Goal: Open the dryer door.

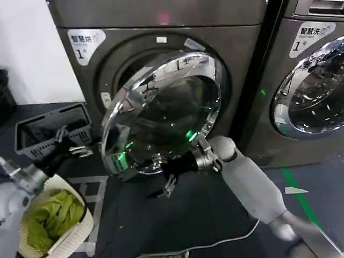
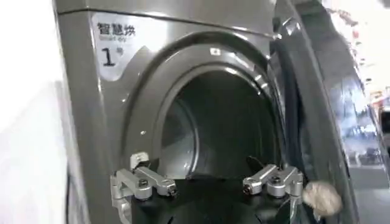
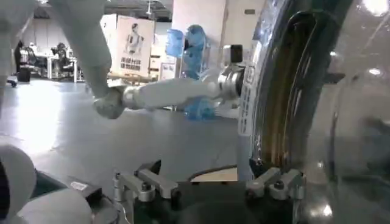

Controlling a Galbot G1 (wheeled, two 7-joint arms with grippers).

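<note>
The dryer (image 1: 236, 59), grey-brown with a white "1" label, stands ahead. The dryer door (image 1: 161, 113) hangs partly open, hinged on its right, its chrome rim and dark glass angled toward me. The drum opening (image 2: 225, 122) shows dark behind it. My right gripper (image 1: 167, 185) sits at the door's lower edge, open; in the right wrist view this gripper (image 3: 210, 189) has one finger beside the chrome rim (image 3: 268, 91), holding nothing. My left gripper (image 1: 70, 144) hovers low at the left, open and empty. Seen from its own wrist, it (image 2: 210, 185) faces the drum opening.
A grey laundry basket (image 1: 32, 131) stands on the floor left of the dryer. A woven basket (image 1: 75, 231) holding green cloth is near my left arm. A second machine (image 1: 312, 80) stands at the right. A white cable (image 1: 215, 244) and green tape (image 1: 298, 196) lie on the floor.
</note>
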